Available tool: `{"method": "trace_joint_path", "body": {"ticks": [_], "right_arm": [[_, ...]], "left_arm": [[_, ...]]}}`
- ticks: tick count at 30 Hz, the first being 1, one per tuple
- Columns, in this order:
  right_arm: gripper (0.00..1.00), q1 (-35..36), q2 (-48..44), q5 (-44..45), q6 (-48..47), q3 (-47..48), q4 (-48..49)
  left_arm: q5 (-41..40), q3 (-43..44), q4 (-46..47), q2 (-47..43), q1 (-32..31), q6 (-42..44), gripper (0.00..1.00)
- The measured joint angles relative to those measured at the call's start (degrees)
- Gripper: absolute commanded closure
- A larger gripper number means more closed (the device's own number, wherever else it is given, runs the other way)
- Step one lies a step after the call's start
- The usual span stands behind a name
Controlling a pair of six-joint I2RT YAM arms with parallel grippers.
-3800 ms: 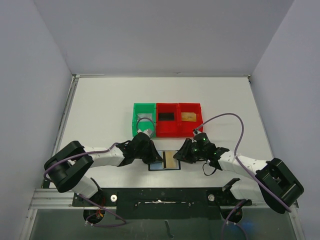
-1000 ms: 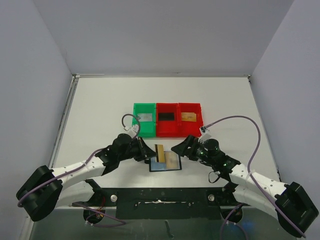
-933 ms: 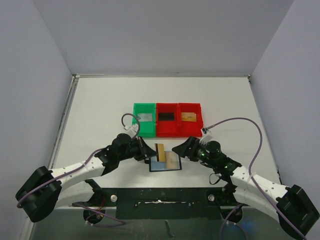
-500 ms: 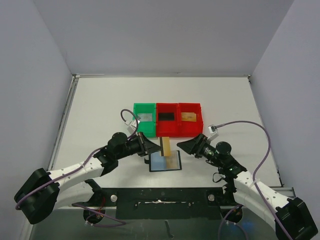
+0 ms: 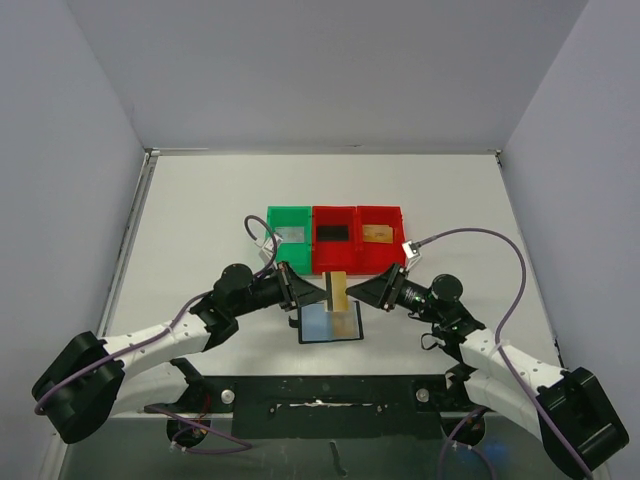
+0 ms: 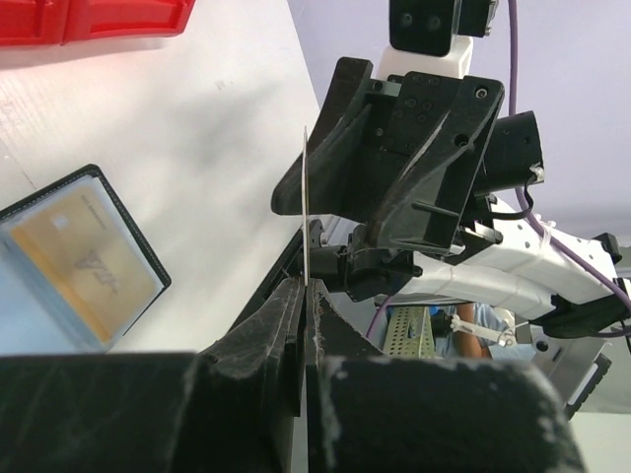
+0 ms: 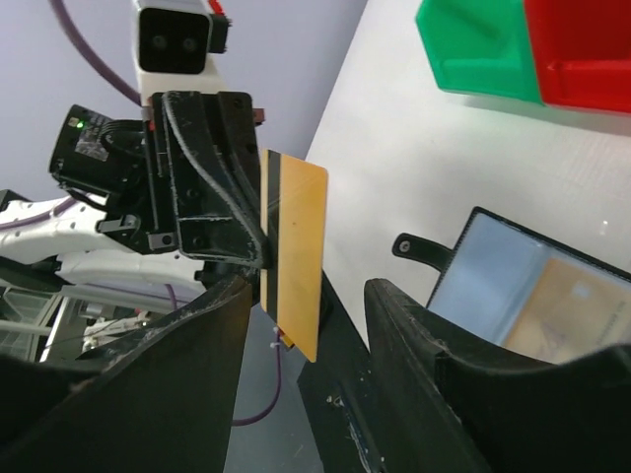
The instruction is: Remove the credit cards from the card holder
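My left gripper (image 5: 322, 292) is shut on a gold credit card (image 5: 338, 291) and holds it upright above the table; the left wrist view shows it edge-on (image 6: 306, 202) between the jaws. My right gripper (image 5: 358, 291) faces it, open, with its fingers (image 7: 202, 340) on both sides of the card's free end (image 7: 296, 251), not touching. The card holder (image 5: 331, 324) lies open on the table below, with another gold card (image 6: 84, 261) in its pocket and its strap tab (image 7: 419, 246) sticking out.
Behind the holder stand a green bin (image 5: 289, 239) with a pale card, a red bin (image 5: 335, 240) with a black card, and a second red bin (image 5: 381, 235) with a tan card. The table's near edge runs just below the holder.
The left gripper has lifted the gold card off the holder and turned it upright. The right gripper has swung in toward the card, and its jaws have opened wider around it.
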Motion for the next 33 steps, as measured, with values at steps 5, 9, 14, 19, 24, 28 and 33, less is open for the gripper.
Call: {"method": "trace_joint_path", "body": {"ticks": [5,9,14,19,24,28,33], "right_arm": [[0.56,0.04,0.39,-2.56,1.05,0.52,2.89],[0.6,0.04,1.51,-3.78,1.7,0.83,3.87],[0.69,0.07,3.3,-4.81,3.04,0.9,6.43],[0.78,0.11,5.44,-6.14,4.5,0.94,9.81],[0.78,0.09,6.25,-7.04,5.38,0.94,11.54],[0.84,0.11,6.38,-7.76,5.57,0.94,12.92],[0.81,0.09,6.67,-8.94,5.81,0.94,13.79]], "left_arm": [[0.74,0.0,0.72,0.04,0.0,-0.68,1.0],[1.75,0.0,1.25,0.04,0.0,-0.74,1.0],[3.52,0.13,2.82,1.09,-0.07,-0.83,1.0],[4.81,0.5,3.3,1.84,-0.15,-0.87,1.0],[5.07,0.59,3.78,1.84,-0.24,-0.92,1.0],[5.07,0.59,3.78,1.64,-0.37,-0.96,1.0],[5.14,0.59,3.8,1.09,-0.44,-0.98,1.0]]}}
